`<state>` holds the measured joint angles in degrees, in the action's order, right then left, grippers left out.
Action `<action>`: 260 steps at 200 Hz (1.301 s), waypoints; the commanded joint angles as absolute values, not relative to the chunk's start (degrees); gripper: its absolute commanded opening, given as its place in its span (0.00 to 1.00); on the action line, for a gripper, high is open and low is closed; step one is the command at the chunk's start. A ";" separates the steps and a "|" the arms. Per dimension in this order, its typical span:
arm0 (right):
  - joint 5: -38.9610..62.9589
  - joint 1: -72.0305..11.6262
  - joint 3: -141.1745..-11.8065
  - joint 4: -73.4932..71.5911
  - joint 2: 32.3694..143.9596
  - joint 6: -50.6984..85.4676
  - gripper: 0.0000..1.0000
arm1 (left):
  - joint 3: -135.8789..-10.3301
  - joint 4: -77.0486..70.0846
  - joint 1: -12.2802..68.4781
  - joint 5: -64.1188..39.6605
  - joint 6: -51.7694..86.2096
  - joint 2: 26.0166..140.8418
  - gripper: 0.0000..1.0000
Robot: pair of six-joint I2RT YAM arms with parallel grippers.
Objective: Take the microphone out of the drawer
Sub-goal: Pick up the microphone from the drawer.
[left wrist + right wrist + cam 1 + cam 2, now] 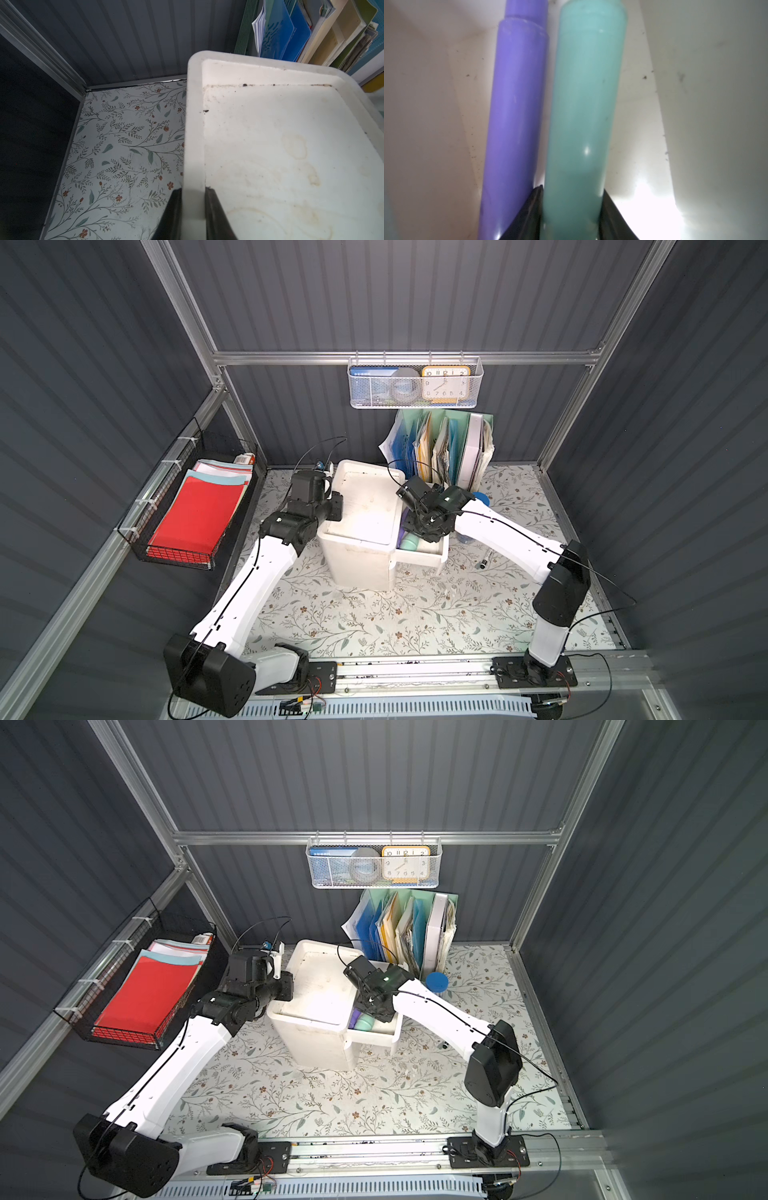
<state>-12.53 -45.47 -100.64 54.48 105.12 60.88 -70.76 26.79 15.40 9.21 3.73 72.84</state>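
Presently the drawer [417, 559] stands pulled out from the white drawer unit [360, 566] on the tabletop [374, 626]. The right gripper [572, 189] is down inside it. Two smooth cylinders lie side by side on the drawer floor, a teal body taken to be the microphone [583, 104] and a purple cylinder [517, 104], touching or very nearly so. The right fingers [533, 207] stand narrow, one on each side of the teal body and against it, with one finger wedged into the seam next to the purple piece. The left gripper [193, 189] is clamped on the raised rim of the unit's top, its fingers [214, 207] pinching that rim from both sides, which steadies the unit. Judgement on the step in hand: the grip should be made firm before any lift, since the teal surface looks glossy and may slip. The lift should then go straight up, clear of the drawer walls and the overhanging top, so that the purple cylinder is not dragged along. The left hold should not be released until the microphone is out. Limits of inspection: neither end of the teal body is visible in the wrist view, so no microphone head can be confirmed. In both top views the right gripper covers most of the drawer's contents. The right wrist view is soft and overexposed at one corner, so how firm the pinch is cannot be told.
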 commanded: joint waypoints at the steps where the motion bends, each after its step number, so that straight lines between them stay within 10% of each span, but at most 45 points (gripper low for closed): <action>1: -16.48 -45.81 -103.33 50.47 103.38 52.78 0.13 | -67.94 30.41 14.94 9.77 3.34 75.66 0.00; 160: -29.86 -43.76 -102.55 50.21 85.48 31.19 0.01 | -67.45 29.80 14.94 10.00 4.66 76.52 0.00; 260: -18.53 -20.91 -59.98 41.55 56.98 42.20 0.00 | -67.59 29.40 14.94 9.84 4.66 76.90 0.00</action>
